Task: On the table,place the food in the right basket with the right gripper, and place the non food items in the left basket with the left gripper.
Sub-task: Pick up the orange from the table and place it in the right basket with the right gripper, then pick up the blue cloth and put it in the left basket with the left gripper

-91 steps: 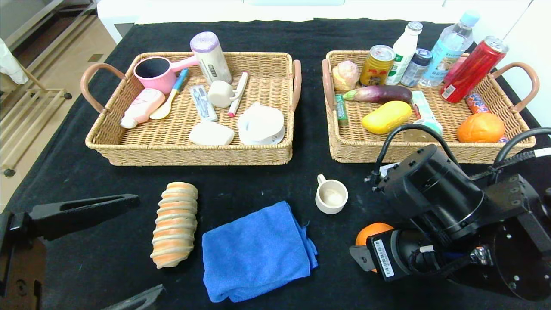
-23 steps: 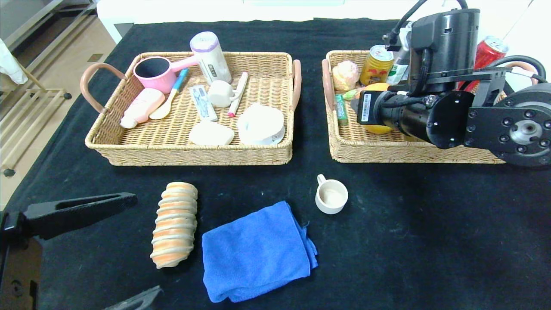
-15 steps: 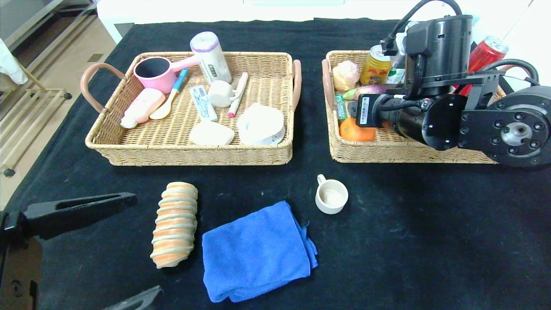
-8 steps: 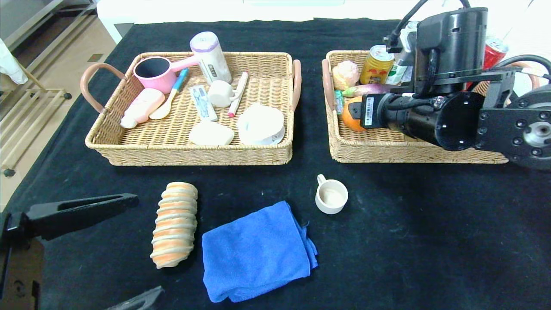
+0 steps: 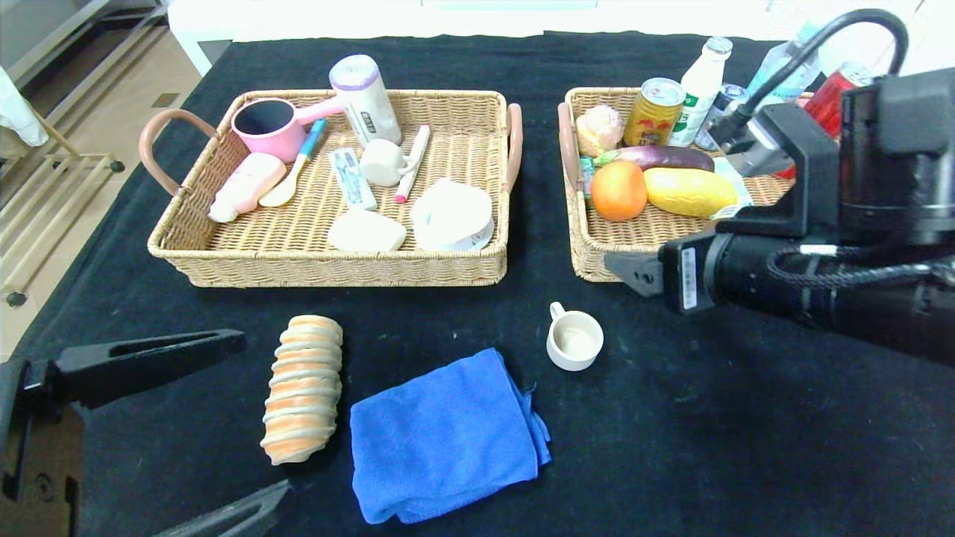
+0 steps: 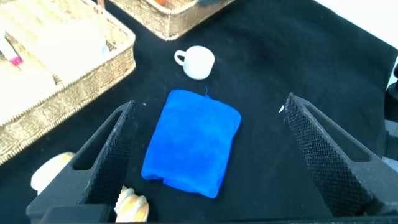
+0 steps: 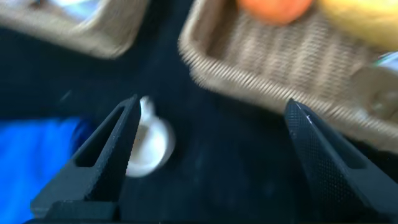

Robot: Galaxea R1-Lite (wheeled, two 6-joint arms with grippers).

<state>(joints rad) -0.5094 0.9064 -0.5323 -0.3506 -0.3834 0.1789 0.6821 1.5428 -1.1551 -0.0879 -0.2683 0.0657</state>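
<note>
Lying on the table (image 5: 709, 447) near its front left, the ridged bread roll (image 5: 303, 388) is judged light and soft, best taken across its middle. The right gripper (image 7: 211, 155) is spread wide and empty; the left gripper (image 6: 211, 155) is likewise agape to the left of the roll.

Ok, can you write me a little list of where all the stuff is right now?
orange: in the right basket, beside the yellow fruit
bread roll: on the table, not sorted yet
blue cloth: on the table, next to the roll
cream cup: upright on the table, near the cloth
right tool: open, empty, over the table in front of the right basket
left tool: open, empty, to the left of the bread roll
left basket: holds non-food things
</note>
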